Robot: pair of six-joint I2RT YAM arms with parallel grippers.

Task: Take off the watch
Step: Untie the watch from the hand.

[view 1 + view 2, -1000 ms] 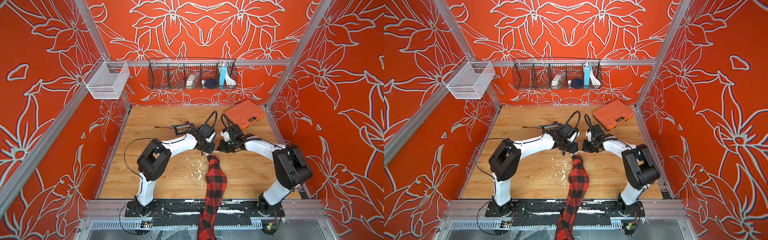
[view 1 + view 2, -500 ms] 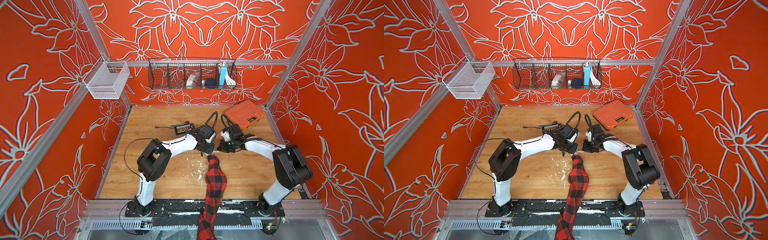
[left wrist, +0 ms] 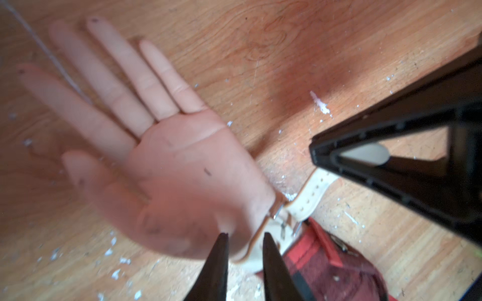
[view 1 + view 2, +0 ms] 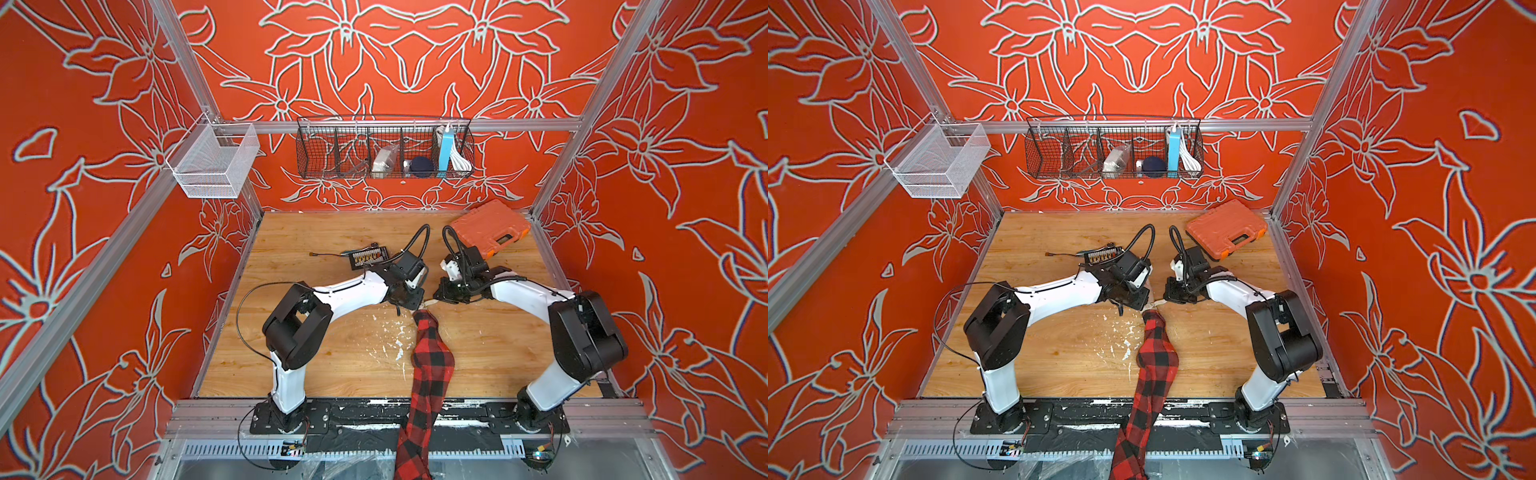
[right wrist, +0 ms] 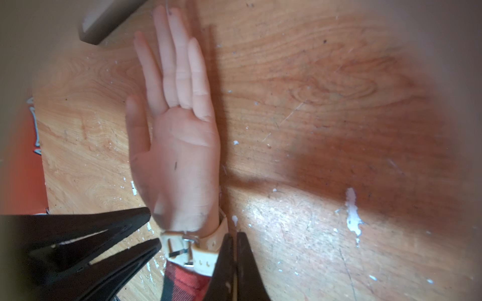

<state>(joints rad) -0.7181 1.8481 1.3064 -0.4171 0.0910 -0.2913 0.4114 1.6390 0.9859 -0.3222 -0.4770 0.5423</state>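
A mannequin hand (image 3: 182, 169) lies palm up on the wooden table, with a red-and-black plaid sleeve (image 4: 430, 357) in front of it. The watch (image 5: 206, 250) is on its wrist: a cream strap with a metal buckle (image 5: 190, 238), and the face is hidden. My right gripper (image 5: 236, 235) is shut on the strap's free end, which runs taut from the buckle (image 3: 276, 213) into its fingers (image 3: 391, 182). My left gripper (image 3: 245, 235) stands slightly open on the wrist's other side, close to the strap, with nothing gripped. In both top views the watch (image 4: 424, 305) (image 4: 1152, 306) shows as a pale bit between the two grippers.
An orange tool case (image 4: 490, 228) lies at the back right. A black board with wires (image 4: 368, 258) sits behind my left arm. A dark wire basket (image 4: 384, 149) and a white mesh basket (image 4: 212, 162) hang on the walls. White flecks dot the table.
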